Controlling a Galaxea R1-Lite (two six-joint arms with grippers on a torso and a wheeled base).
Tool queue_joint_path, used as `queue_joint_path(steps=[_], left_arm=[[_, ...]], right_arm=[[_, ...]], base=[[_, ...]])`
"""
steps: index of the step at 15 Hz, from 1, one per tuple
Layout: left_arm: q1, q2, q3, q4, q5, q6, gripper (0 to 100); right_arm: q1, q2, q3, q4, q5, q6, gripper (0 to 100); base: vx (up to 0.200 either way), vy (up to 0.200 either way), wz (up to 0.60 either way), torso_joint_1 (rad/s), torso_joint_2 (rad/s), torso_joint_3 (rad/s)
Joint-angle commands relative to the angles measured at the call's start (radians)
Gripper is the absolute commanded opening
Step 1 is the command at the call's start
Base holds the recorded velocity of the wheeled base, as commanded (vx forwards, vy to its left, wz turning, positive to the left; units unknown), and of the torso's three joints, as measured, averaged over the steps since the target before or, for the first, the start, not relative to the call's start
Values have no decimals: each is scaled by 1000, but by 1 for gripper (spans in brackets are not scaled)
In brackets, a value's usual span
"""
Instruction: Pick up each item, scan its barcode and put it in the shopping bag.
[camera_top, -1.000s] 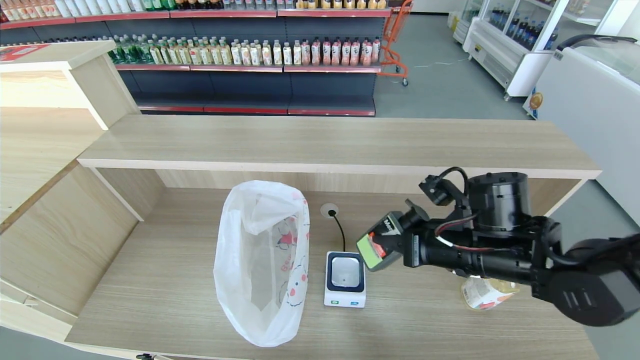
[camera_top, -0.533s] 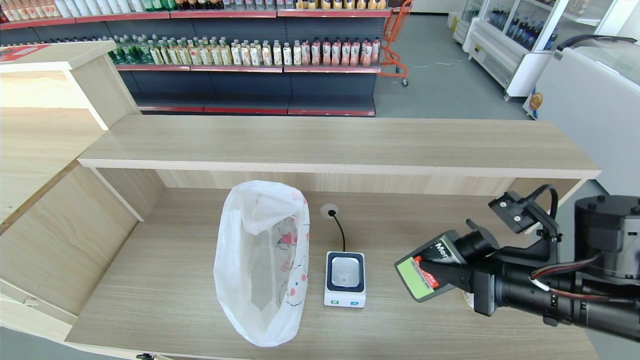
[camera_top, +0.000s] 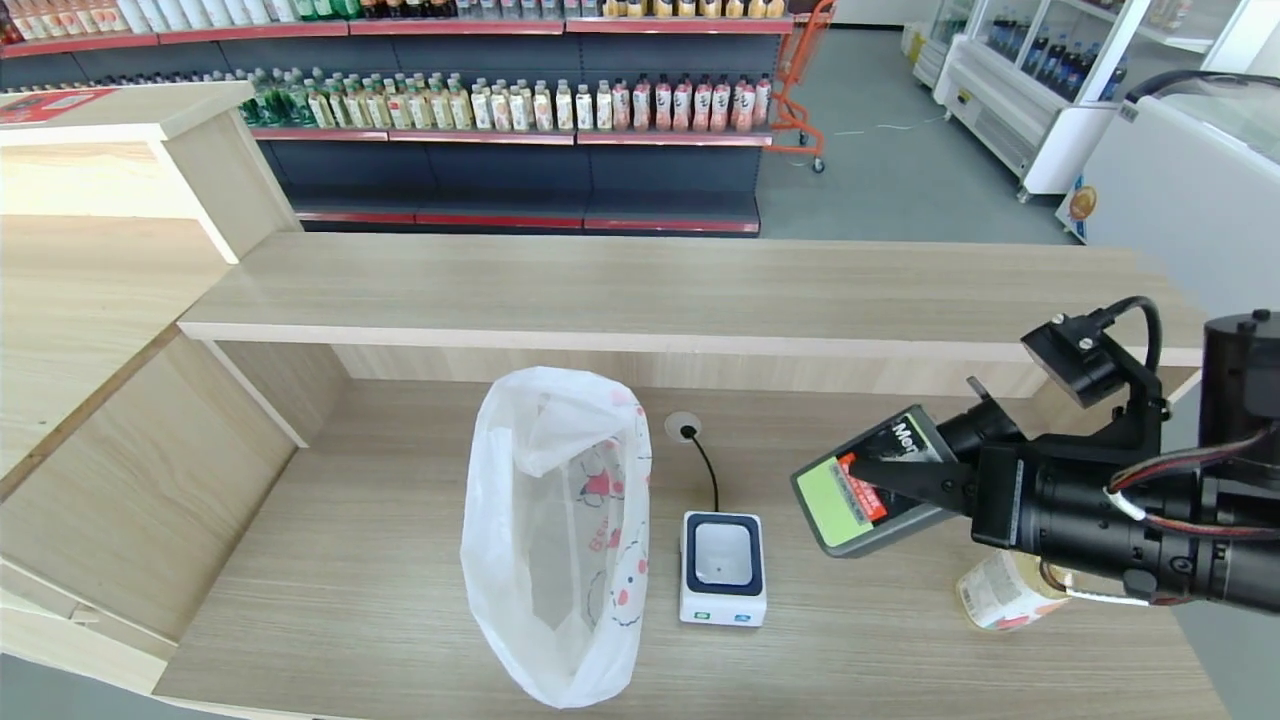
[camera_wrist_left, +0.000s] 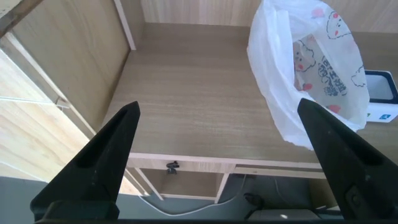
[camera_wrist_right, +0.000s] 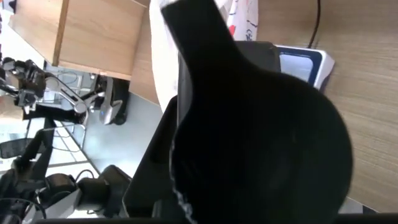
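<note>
Holding the box (camera_top: 826, 503) aloft in firmly closed fingers, your right gripper (camera_top: 872, 482) is not over the scanner, with the scanner (camera_top: 722, 565) below-left of it and the shopping bag (camera_top: 555, 540) farther left, so next lower the barcode face over the scanner.

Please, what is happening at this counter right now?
The right gripper holds a dark box with a green label in the air, right of the scanner. The open shopping bag stands left of the scanner. A bottle sits on the counter below that arm. The left gripper hangs open, empty.
</note>
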Motion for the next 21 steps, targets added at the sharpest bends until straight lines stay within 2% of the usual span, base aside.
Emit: queue_joint_path(steps=[1,6,12,14,15,18,21], left_arm=[[1,0,0,1,0,0,100],[1,0,0,1,0,1,100],[1,0,0,-1,0,0,100],[1,0,0,-1,0,0,100],[1,0,0,1,0,0,100],[1,0,0,-1,0,0,100],[1,0,0,-1,0,0,100]], right_arm=[[0,13,-31,6,0,3,0],[-2,93,-47,5,-8,-5,0],[6,245,-74,-1,-14,-84,0],[9,339,-107,-14,-45,-196,0],[9,345,-110,-17,-48,-205,0],[3,532,-113,-192,-65,-377,0],[16,682,-126,-359,-63,-469,0]], base=[[0,200,0,2,2,2],[0,200,0,0,0,5],[0,0,0,0,0,0],[0,0,0,0,0,0],[0,0,0,0,0,0],[0,0,0,0,0,0],[0,0,0,0,0,0]])
